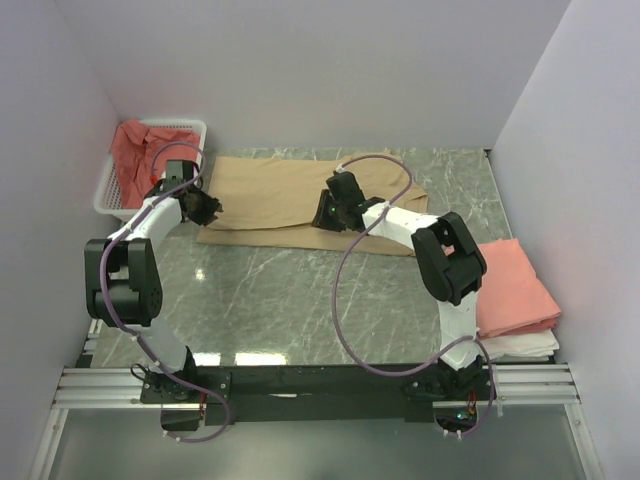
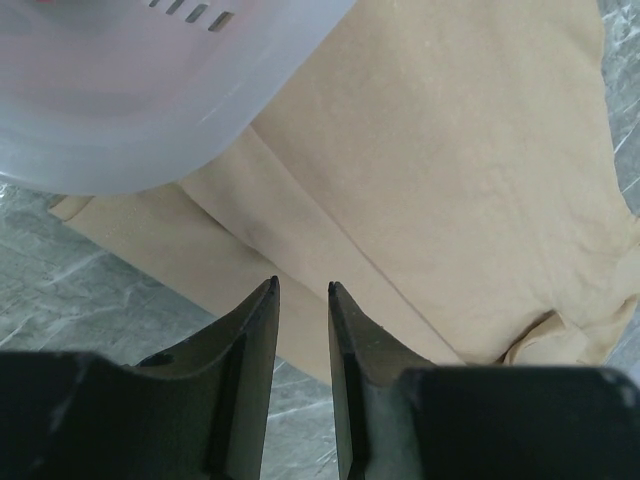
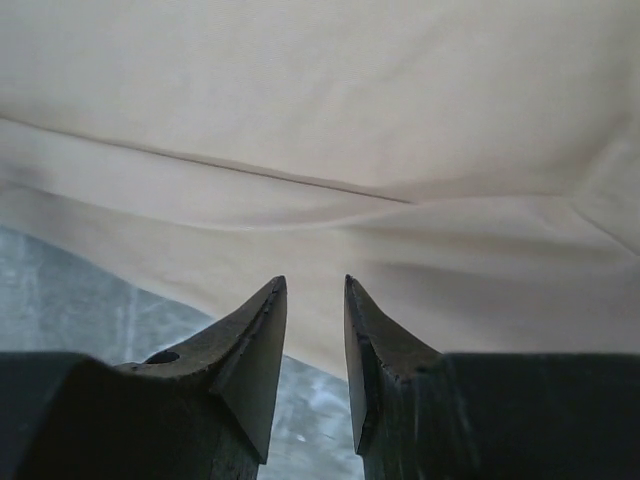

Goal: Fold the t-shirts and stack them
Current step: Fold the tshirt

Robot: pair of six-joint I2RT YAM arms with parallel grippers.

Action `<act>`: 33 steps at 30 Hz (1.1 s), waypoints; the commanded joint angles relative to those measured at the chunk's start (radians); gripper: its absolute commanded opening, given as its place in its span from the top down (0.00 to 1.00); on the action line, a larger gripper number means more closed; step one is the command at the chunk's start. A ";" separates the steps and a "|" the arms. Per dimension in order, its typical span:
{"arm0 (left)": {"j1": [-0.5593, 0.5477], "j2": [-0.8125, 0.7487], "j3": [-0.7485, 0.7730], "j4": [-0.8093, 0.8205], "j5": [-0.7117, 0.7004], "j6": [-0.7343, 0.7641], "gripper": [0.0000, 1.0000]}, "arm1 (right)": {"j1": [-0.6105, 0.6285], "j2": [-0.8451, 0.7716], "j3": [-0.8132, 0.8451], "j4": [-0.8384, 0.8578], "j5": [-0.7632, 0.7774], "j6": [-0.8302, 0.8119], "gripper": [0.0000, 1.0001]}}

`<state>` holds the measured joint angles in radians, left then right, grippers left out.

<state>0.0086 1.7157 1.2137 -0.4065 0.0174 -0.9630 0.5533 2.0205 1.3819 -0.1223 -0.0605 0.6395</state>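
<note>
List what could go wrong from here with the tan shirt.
1. The left pincer hangs open over an edge of the tan shirt, close to the white basket. Lifting that corner could bump or drag the basket.
2. The right pincer is open above overlapping layers of the shirt. It might pinch only the top one, and the fold could come undone.

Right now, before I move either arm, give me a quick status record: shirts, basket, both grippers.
tan t-shirt: lying flat at far centre, partly folded
left gripper: open, empty, over the shirt's left end
right gripper: open, empty, at the shirt's near edge
basket: far left, holds red t-shirts
pink t-shirt: folded, on the right
</note>
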 commanded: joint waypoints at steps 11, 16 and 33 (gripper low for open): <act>-0.002 -0.047 0.024 0.015 -0.002 0.014 0.68 | 0.027 0.130 0.184 -0.010 -0.027 0.043 0.63; -0.002 -0.045 0.026 0.024 0.012 0.014 0.68 | 0.027 0.156 0.204 0.007 -0.032 0.057 0.63; -0.002 -0.048 0.043 0.018 0.012 0.023 0.68 | 0.034 0.058 0.034 0.119 -0.047 0.144 0.52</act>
<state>0.0086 1.7134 1.2160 -0.4049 0.0219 -0.9546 0.5785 2.1448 1.4498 -0.0399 -0.1036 0.7582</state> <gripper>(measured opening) 0.319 0.476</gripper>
